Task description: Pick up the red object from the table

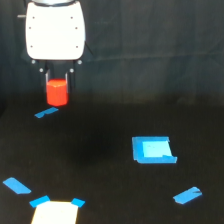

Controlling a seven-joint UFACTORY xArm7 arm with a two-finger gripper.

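The red object (56, 94), a small red-orange block, sits between the dark fingers of my gripper (56, 88) at the upper left of the exterior view. The gripper hangs straight down under its white body (55, 31). Its jaws are closed against the block's sides. The block seems to hang just above the black table (100, 170), over a small blue tape piece (46, 113). The fingertips are hard to make out against the dark background.
A blue tape rectangle (153, 150) lies at the centre right. Smaller blue tape pieces lie at the lower right (187, 195) and lower left (16, 186). A pale taped rectangle with blue corners (56, 213) sits at the bottom edge.
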